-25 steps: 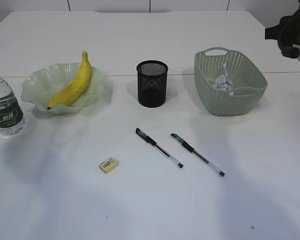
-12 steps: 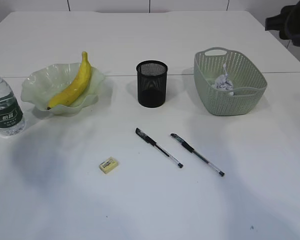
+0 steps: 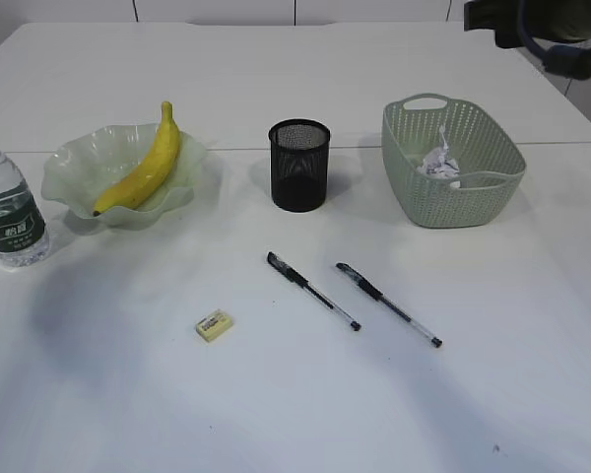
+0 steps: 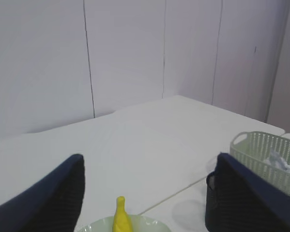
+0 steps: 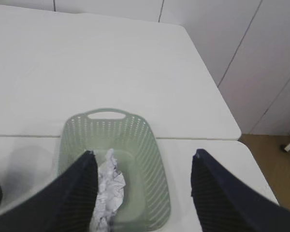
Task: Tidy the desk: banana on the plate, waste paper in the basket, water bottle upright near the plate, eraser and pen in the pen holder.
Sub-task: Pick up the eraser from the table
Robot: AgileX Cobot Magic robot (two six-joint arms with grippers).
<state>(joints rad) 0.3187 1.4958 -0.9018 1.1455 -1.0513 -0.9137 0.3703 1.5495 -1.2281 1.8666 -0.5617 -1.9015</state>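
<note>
- The left claw (image 4: 150, 193) is hanging high with its jaws wide apart and nothing between them; the tip of the banana (image 4: 120, 220) is showing just below it, between the two fingers, and the pen holder (image 4: 211, 203) is sitting behind its right finger
- The right claw (image 5: 144, 193) is also standing apart and empty, hovering above the basket (image 5: 150, 159), with the waste paper (image 5: 108, 191) lying inside just beside its left finger
- Judging by how things lie, the banana is sitting on the plate (image 3: 74, 163), the paper is in the basket, and the water bottle (image 3: 8, 212) is standing upright near the plate, so the step in hand is likely the eraser and pens
- The eraser (image 3: 214, 324) and the two pens (image 3: 313, 291) (image 3: 388, 304) are lying flat on the desk (image 3: 295, 414), well below and nearer the camera than either claw, all apart from one another
- To do it well, whichever claw goes first should be coming straight down over its target, with its jaws turned across the pen's barrel rather than along it
- Gripping a pen near its dark grip section is probably giving better hold than the clear, slippery end
- The eraser is small and low, so the fingers will be needing to reach nearly to the desk surface before closing
- Each item should be lifted well clear of the holder's rim, then centred over the opening before the jaws part, since the mesh cup looks light and could tip if nudged
</note>
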